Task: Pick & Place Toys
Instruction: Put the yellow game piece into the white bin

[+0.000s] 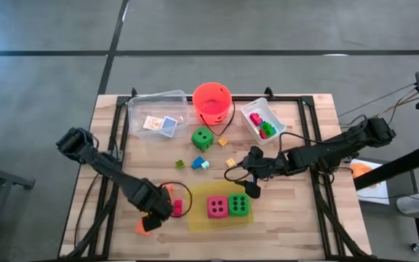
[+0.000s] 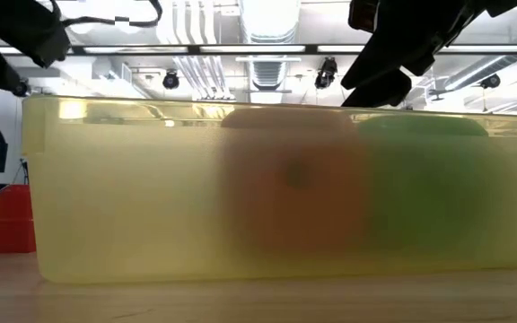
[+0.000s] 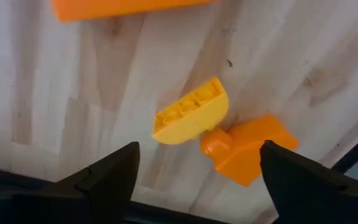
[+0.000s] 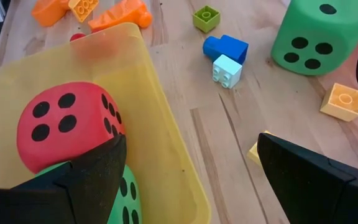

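Two foam dice with black dots, one pink (image 1: 217, 207) and one green (image 1: 238, 205), sit side by side in the flat yellow plastic tray (image 1: 195, 222), evidently the collection point. Just beside it, the left gripper (image 3: 196, 163) hovers open over a yellow plastic brick (image 3: 189, 112) touching an orange plastic brick (image 3: 247, 148), seemingly poised to grasp. Farther back, the right gripper (image 4: 188, 163) hangs open above the tray's far edge, with another green foam die (image 1: 202, 138) and small coloured bricks beyond.

You get the high view slanting down over the whole table (image 1: 297, 211). The low view sits at tabletop level, pressed close to the yellow tray (image 2: 151, 206). The right wrist view looks close down on that same tray (image 4: 160, 143); the left wrist view looks closely at yellow and orange bricks on the wood.
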